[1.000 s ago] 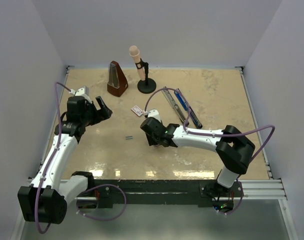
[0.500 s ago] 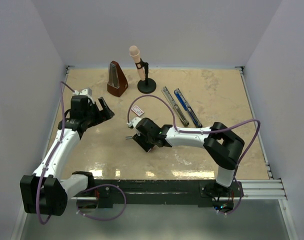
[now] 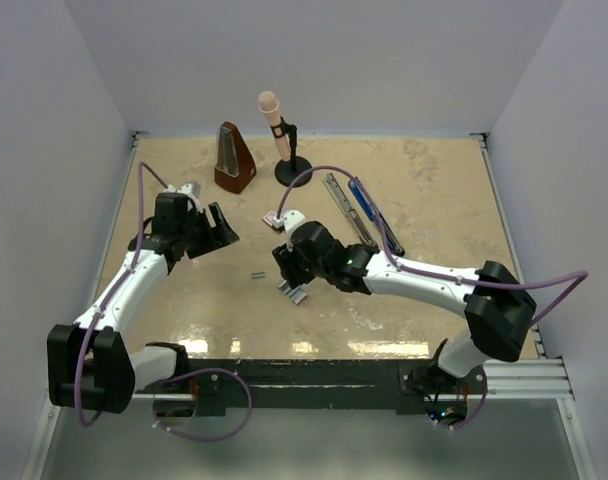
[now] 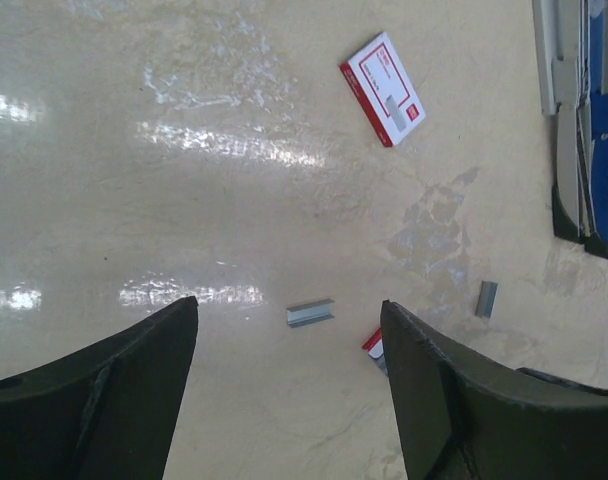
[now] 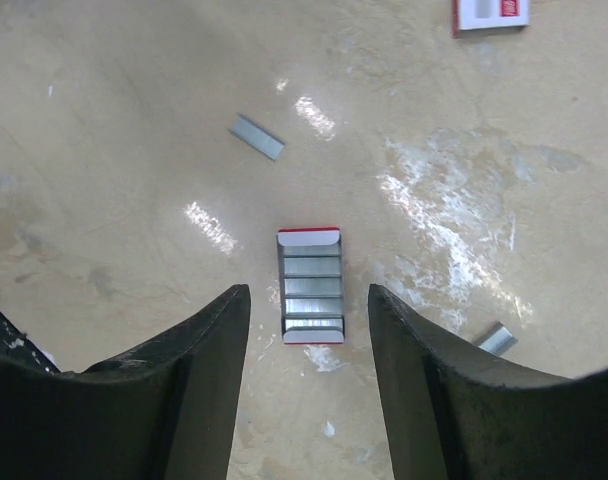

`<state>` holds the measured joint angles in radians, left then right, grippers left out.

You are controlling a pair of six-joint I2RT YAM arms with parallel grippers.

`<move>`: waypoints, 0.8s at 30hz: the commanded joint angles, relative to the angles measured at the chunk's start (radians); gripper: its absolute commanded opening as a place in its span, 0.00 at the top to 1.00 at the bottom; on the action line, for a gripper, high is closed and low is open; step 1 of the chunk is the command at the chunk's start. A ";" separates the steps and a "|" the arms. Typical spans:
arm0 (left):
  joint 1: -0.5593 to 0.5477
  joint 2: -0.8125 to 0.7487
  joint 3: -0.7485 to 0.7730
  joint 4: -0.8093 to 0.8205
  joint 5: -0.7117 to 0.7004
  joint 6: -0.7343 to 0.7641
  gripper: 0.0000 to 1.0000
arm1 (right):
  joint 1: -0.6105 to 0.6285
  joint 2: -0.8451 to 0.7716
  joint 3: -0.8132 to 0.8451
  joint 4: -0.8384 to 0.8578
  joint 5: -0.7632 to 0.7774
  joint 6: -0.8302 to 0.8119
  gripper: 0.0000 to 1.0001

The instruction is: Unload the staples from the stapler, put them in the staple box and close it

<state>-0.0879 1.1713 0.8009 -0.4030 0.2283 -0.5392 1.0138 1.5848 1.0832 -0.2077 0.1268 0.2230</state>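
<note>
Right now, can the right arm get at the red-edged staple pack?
Probably yes: the right gripper hangs open directly above the red-edged staple pack, which lies flat with bare table around it and nothing between them.

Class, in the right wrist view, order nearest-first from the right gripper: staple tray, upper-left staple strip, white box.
1. staple tray, between the right gripper fingers
2. upper-left staple strip, ahead left
3. white box, top right edge
</note>
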 commanded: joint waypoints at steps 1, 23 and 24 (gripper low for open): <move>-0.061 0.048 -0.029 0.062 0.031 0.002 0.23 | -0.041 -0.043 -0.066 0.016 0.089 0.159 0.46; -0.164 0.169 -0.032 0.107 0.016 -0.051 0.33 | -0.204 0.058 -0.106 -0.104 0.280 0.493 0.55; -0.162 0.163 -0.032 0.110 0.016 -0.053 0.33 | -0.204 0.067 -0.094 -0.110 0.283 0.503 0.55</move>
<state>-0.2401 1.3594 0.7715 -0.3477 0.2245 -0.5667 0.8120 1.6054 0.9398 -0.2775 0.3515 0.6491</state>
